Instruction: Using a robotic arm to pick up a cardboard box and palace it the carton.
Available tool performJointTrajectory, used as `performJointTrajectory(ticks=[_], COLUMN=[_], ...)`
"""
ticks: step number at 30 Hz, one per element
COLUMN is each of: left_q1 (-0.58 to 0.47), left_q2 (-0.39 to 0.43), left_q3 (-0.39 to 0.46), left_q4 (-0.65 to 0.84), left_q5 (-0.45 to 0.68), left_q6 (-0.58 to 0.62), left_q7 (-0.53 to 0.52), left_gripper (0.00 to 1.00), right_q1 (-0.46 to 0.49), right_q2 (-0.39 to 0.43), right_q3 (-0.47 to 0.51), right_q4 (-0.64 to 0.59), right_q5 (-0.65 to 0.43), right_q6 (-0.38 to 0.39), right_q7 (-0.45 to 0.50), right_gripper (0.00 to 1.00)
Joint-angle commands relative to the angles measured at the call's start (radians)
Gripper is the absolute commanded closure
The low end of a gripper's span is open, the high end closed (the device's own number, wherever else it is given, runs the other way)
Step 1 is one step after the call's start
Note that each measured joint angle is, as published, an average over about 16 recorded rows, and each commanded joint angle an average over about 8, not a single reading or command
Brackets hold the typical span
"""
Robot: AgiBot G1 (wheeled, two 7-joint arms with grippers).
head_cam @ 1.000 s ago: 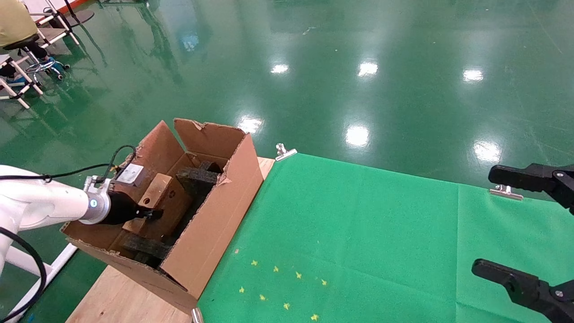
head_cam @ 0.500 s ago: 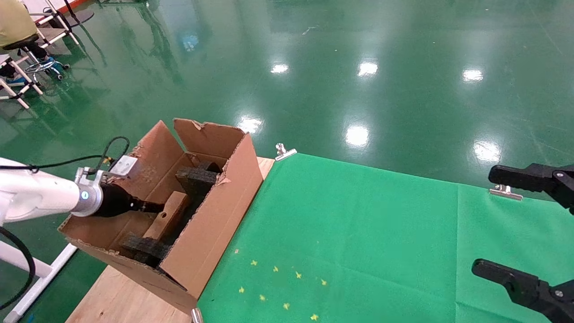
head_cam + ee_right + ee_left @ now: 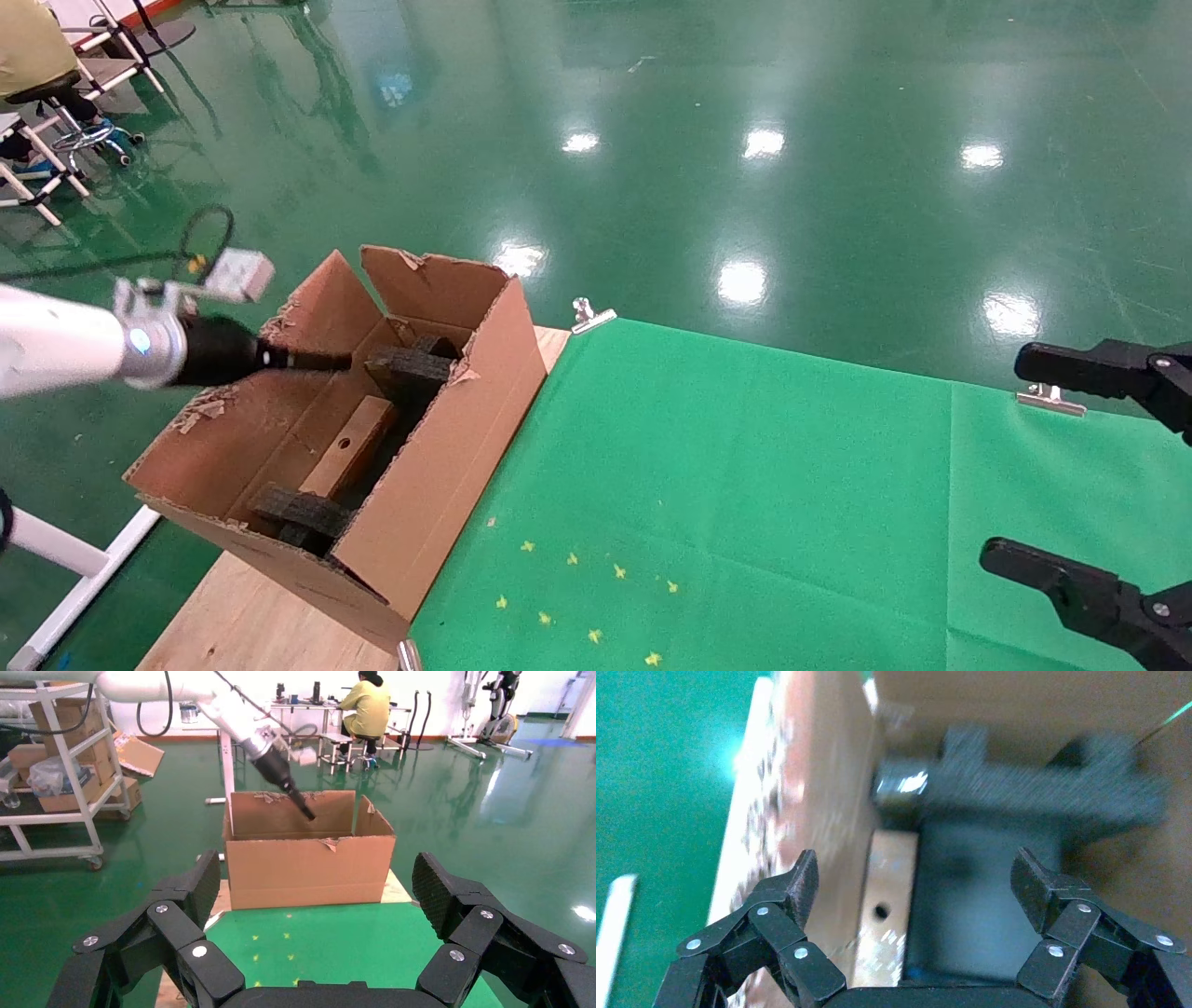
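The robotic arm (image 3: 65, 340) reaches in from the left, and its left gripper (image 3: 337, 361) hangs inside the carton's (image 3: 447, 466) open top. In the left wrist view the left gripper (image 3: 916, 881) is open wide and empty. Below it the cardboard box (image 3: 885, 903) stands on edge in the carton. The head view shows the cardboard box (image 3: 349, 445) on edge between two black foam blocks (image 3: 410, 365). At the far right my right gripper (image 3: 1004, 457) hangs open and idle over the green cloth. In its wrist view the right gripper (image 3: 320, 881) faces the carton (image 3: 309, 864).
The carton stands on the wooden table's (image 3: 242, 624) left end, beside a green cloth (image 3: 745, 485) held by metal clips (image 3: 591, 317). Yellow marks (image 3: 587, 596) dot the cloth near its front. A seated person (image 3: 365, 702) and a shelf trolley (image 3: 56, 776) are beyond the table.
The left gripper let go of the cardboard box, which settled between the foam blocks. It then rose inside the carton. The right arm stayed still.
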Motion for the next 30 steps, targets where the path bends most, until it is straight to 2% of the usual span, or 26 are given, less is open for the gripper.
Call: performJointTrajectory(ticks=[1, 9, 19, 23, 30], left_q1=[-0.025, -0.064, 0.035, 0.058, 0.064], left_q2=[-0.016, -0.102, -0.145, -0.146, -0.145], left_q3=[-0.01, -0.084, -0.195, -0.214, -0.214], left_q4=[-0.017, -0.153, -0.293, -0.314, -0.32], left_q5=[-0.014, -0.147, -0.4, -0.445, -0.44], left_q6=[0.027, 0.264, 0.513, 0.555, 0.541], left_q7=[-0.009, -0.119, -0.311, -0.333, -0.315], left_gripper=[0.0, 0.0, 0.0, 0.0, 0.0], right_q1=[0.0, 0.0, 0.0, 0.0, 0.0], right_q2=[0.0, 0.0, 0.0, 0.0, 0.0], right_q3=[0.0, 0.0, 0.0, 0.0, 0.0], right_q4=[0.0, 0.0, 0.0, 0.0, 0.0], right_q5=[0.0, 0.0, 0.0, 0.0, 0.0], right_q6=[0.0, 0.0, 0.0, 0.0, 0.0], right_q7=[0.0, 0.0, 0.0, 0.0, 0.0], right_gripper=[0.0, 0.0, 0.0, 0.0, 0.0])
